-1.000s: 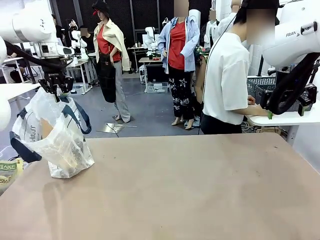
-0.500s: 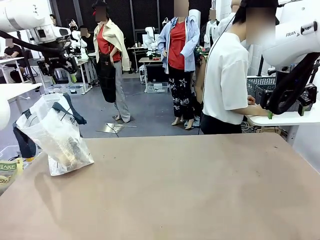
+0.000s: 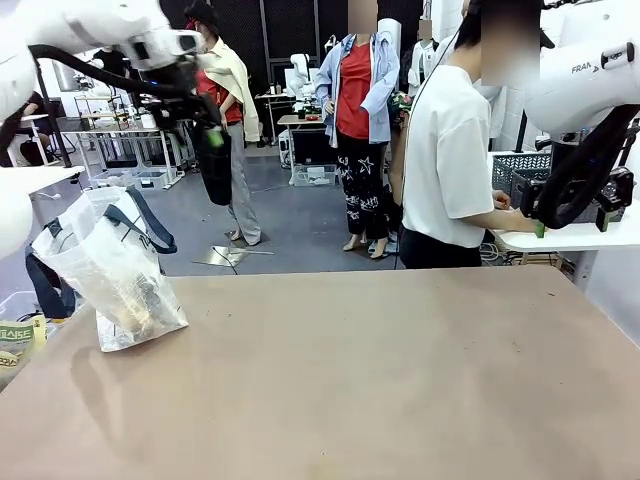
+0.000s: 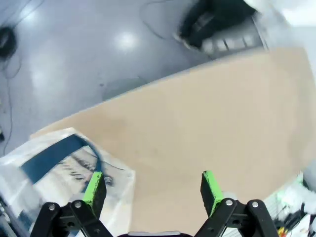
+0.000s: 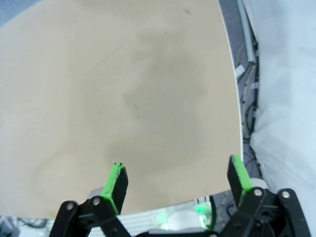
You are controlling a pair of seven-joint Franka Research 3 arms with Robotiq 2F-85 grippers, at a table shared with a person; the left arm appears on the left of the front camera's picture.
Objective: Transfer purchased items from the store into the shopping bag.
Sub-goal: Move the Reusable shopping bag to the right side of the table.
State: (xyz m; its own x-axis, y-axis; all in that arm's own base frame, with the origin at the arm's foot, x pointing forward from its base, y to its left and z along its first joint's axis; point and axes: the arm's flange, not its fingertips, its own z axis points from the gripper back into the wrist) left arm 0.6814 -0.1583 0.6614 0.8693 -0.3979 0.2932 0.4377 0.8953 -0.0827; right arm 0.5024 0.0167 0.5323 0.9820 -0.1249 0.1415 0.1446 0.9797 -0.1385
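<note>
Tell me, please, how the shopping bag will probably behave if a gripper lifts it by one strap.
The shopping bag looks like thin crinkly plastic, so it would probably sag and fold, not keep its shape. Something lies inside near the bottom, so it may swing or tilt to one side. The long straps hang limp and will likely slip.

Looked like a robotics lab/workshop: beyond the brown table (image 3: 380, 380) were other benches w/ white robot arms (image 3: 299, 70), metal trolleys (image 3: 120, 150), grey polished floor (image 3: 290, 225), cables on it.
</note>
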